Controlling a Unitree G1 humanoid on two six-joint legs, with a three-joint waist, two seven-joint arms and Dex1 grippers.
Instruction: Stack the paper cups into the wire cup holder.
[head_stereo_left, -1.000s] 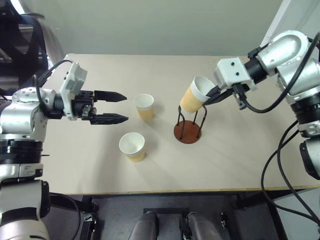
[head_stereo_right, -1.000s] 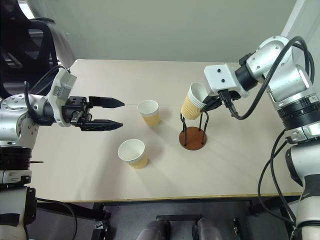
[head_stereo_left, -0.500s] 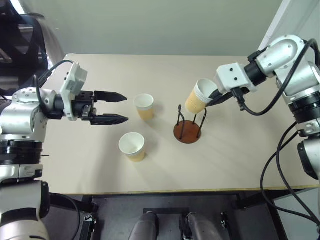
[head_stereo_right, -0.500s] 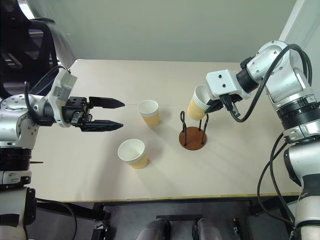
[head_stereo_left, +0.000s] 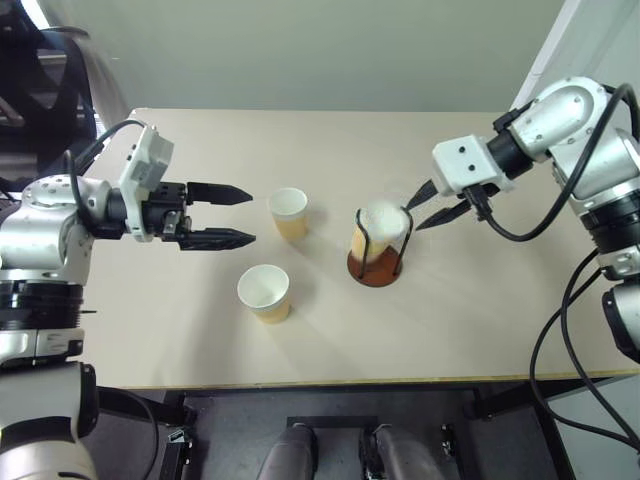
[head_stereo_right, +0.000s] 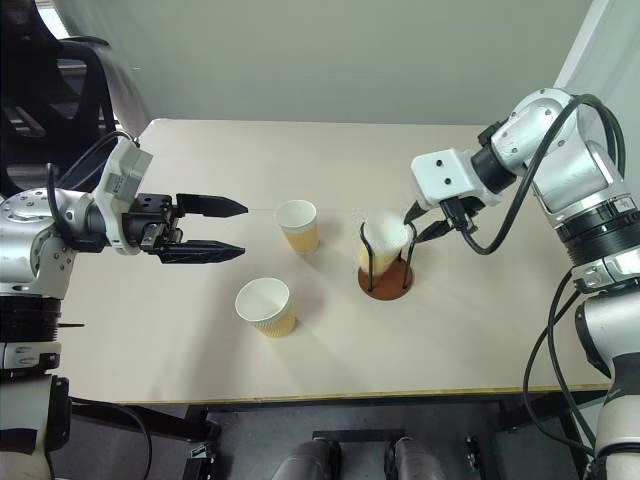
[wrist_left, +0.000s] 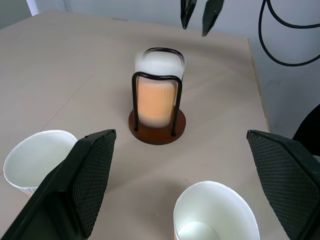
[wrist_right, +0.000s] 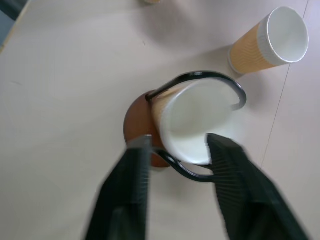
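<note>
At nine o'clock the left gripper (head_stereo_left: 238, 215) hovers open beside two paper cups (head_stereo_left: 289, 213) on the desk (head_stereo_left: 200, 140); at centre, the third cup (head_stereo_left: 378, 237) has just dropped into the wire cup holder (head_stereo_left: 376, 255), released by the now-open right gripper (head_stereo_left: 436, 202) at three o'clock: one stacked, two left.

The left arm reaches in from the left, its tool (head_stereo_left: 232, 215) pointing right, roughly level, fingers spread and empty. The right arm bends in from the right; its tool (head_stereo_left: 434, 203) angles down and leftward, fingers parted, holding nothing.
</note>
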